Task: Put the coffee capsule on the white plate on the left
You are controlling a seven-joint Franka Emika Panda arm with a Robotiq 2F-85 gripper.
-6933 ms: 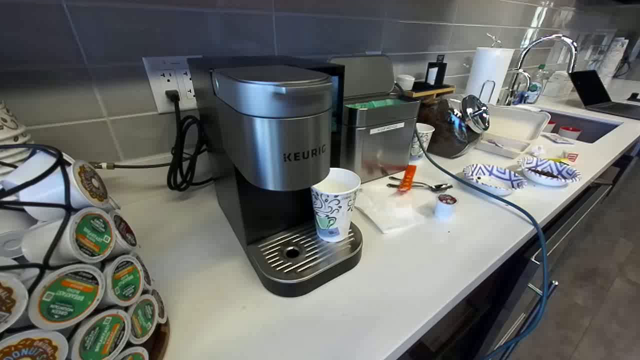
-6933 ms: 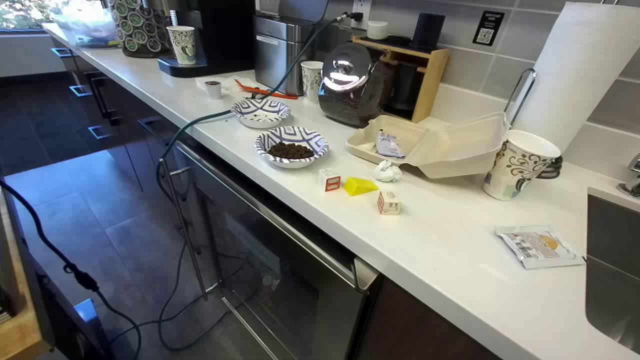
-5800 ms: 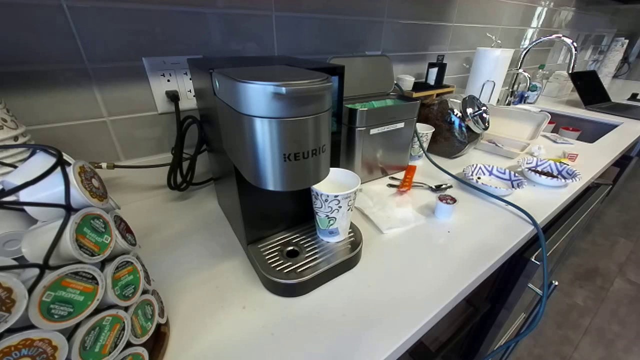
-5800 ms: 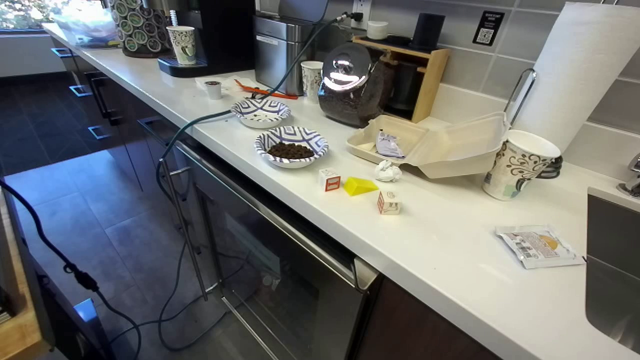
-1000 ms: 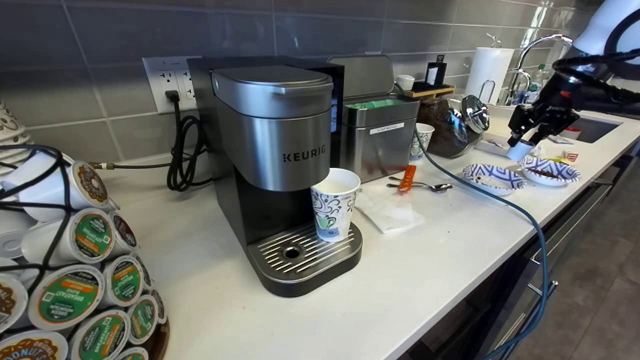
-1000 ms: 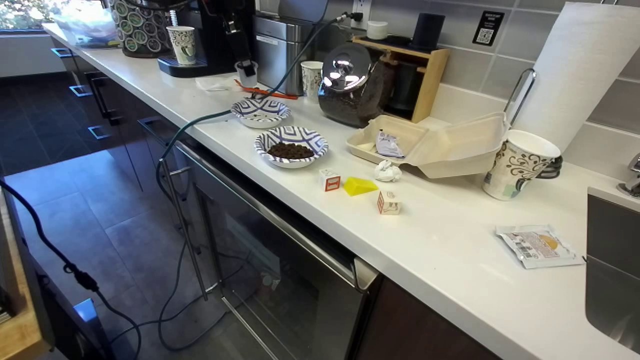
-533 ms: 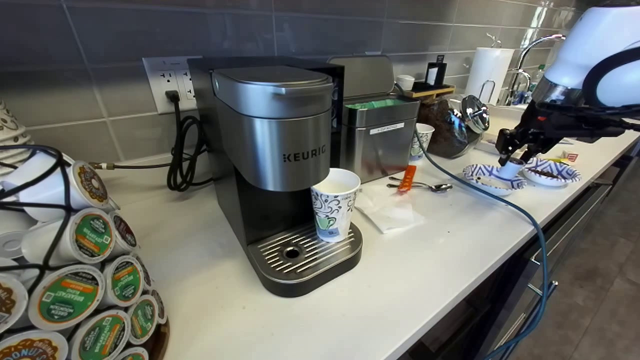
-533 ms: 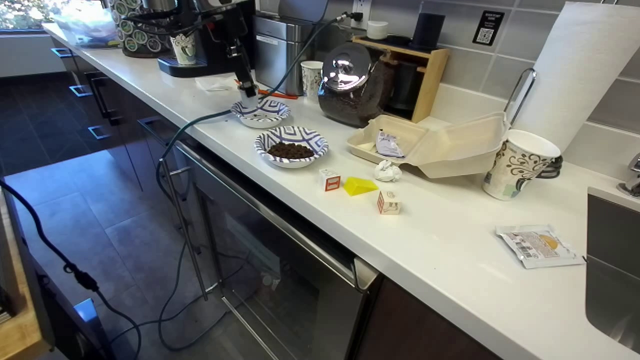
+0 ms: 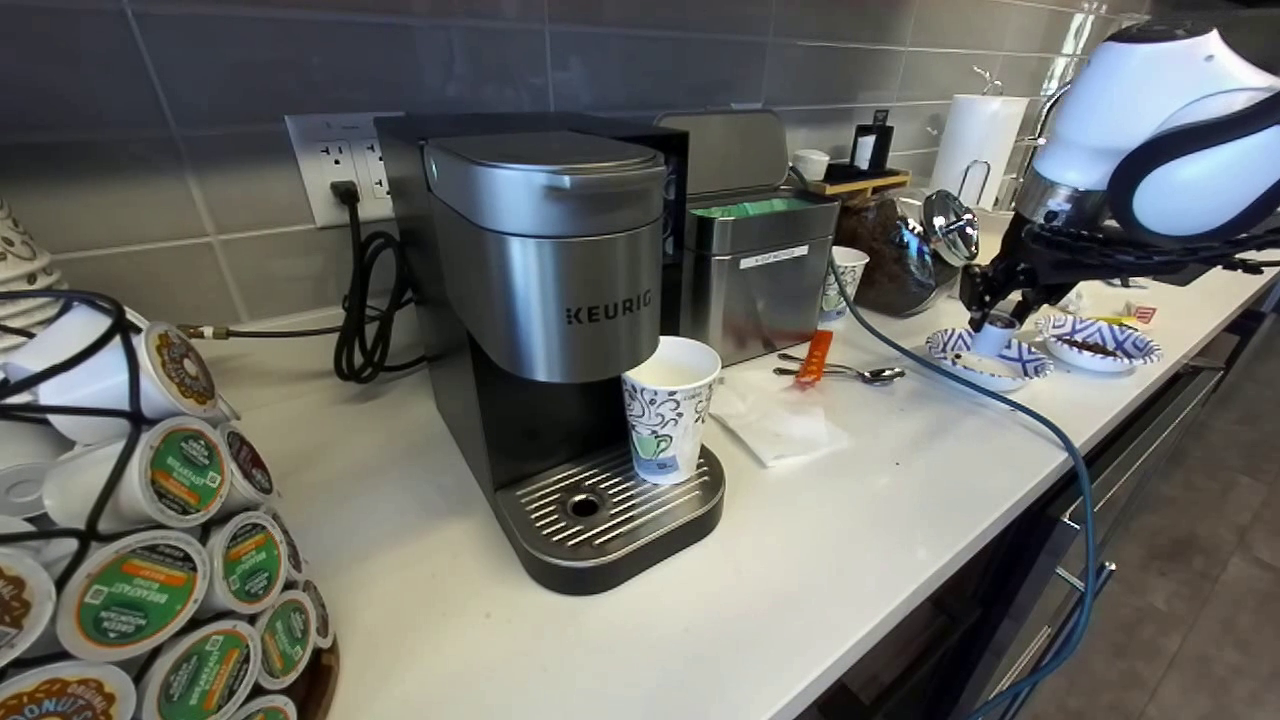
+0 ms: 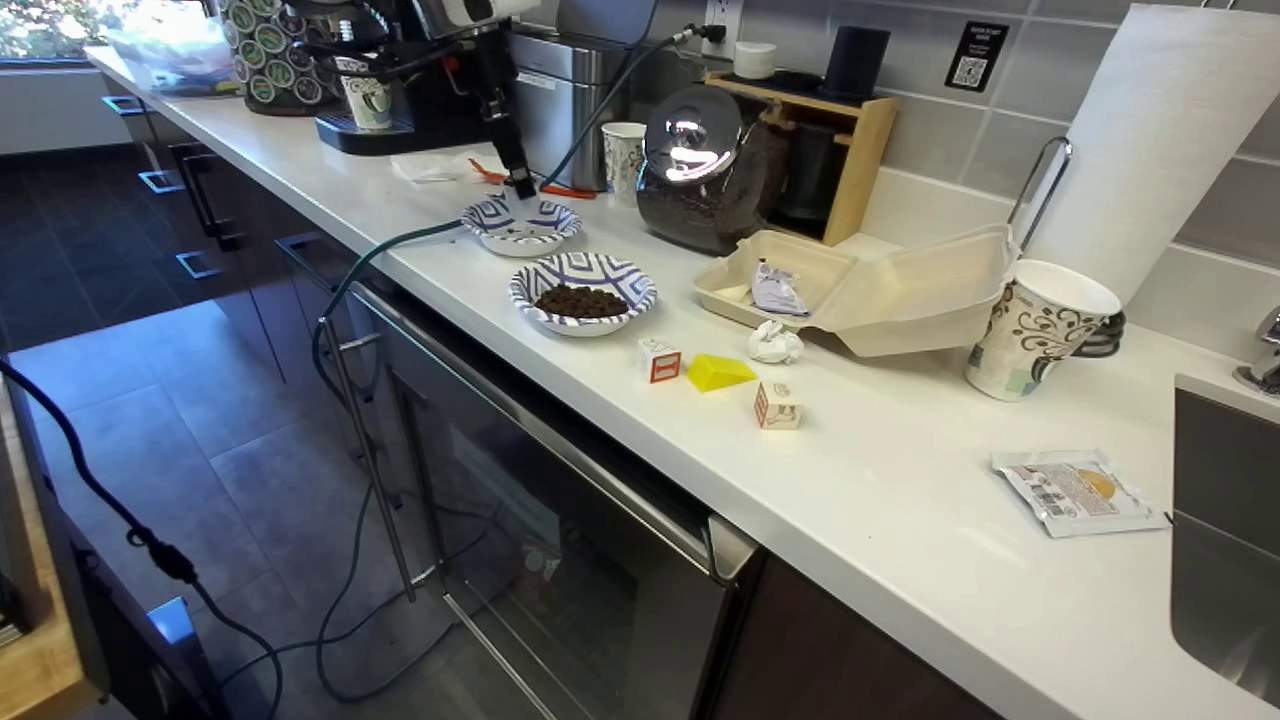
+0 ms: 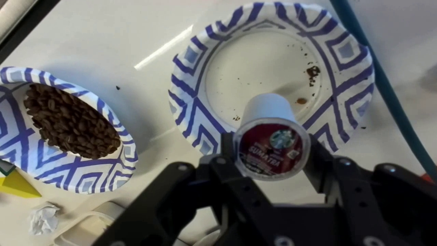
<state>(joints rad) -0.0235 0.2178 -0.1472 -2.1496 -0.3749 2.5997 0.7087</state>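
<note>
- Lower center of the wrist view: end effector [image 11: 272,152] clamped on a Sumatra coffee capsule [image 11: 272,136].
- Upper center: blue-patterned paper bowl [image 11: 252,65] beneath it, contact unclear.

Gray tiled wall [image 9: 250,60], white counter [image 10: 900,530], dark cabinets [image 10: 830,660] — tiled floor [image 10: 150,430], 1 bright window [image 10: 50,28]

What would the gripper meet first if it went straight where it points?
Probably the patterned bowl with dark crumbs; the held capsule should touch it before the gripper, though depth is unclear.
</note>
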